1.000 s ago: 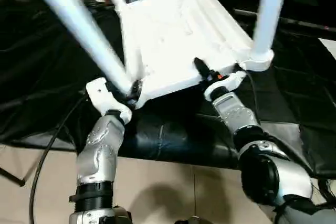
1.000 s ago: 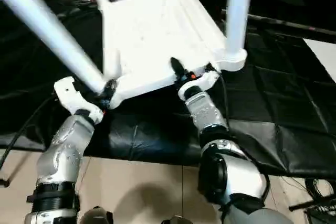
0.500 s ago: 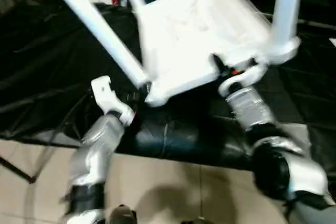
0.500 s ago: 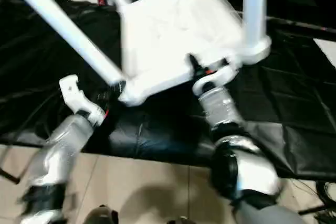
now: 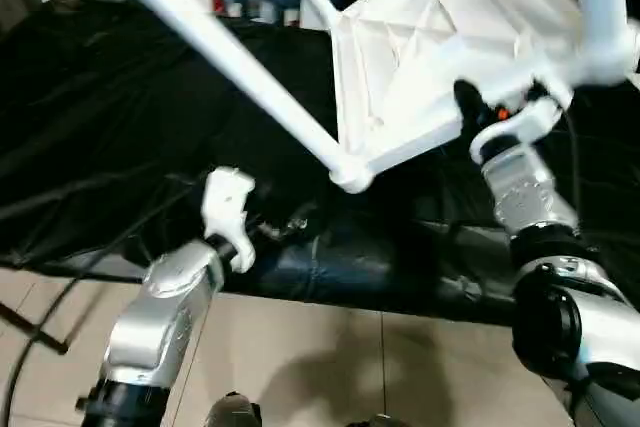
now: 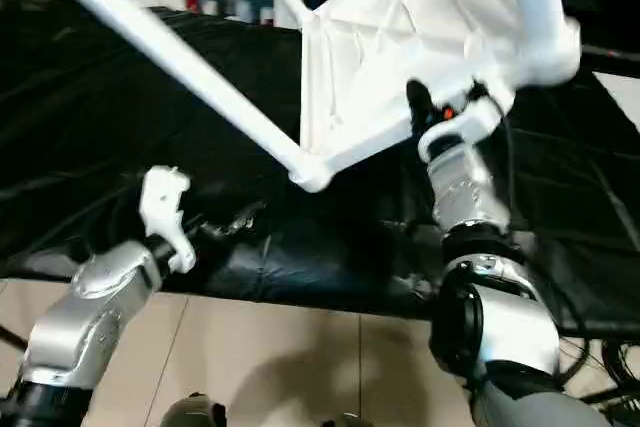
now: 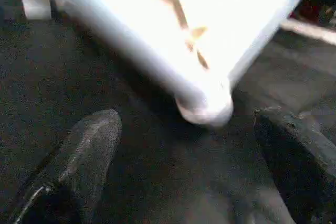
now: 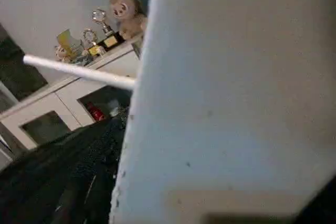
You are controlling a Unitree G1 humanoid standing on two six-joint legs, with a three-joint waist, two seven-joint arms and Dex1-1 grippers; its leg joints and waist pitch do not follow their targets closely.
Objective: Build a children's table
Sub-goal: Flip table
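The children's table [image 5: 430, 57] hangs tilted in the air above the black cloth [image 5: 120, 127], ribbed underside toward the head camera, its legs slanting up and away. One corner socket [image 5: 350, 177] is the table's lowest point, with open air between it and the cloth. The right gripper [image 5: 480, 112] clamps the table's near edge rim — one black finger lies over the rim's inner face — and its silver forearm rises steeply to that edge. The left gripper [image 7: 178, 171] sits just below and to the left of the low corner, fingers spread wide and clear of the table — nothing between them.
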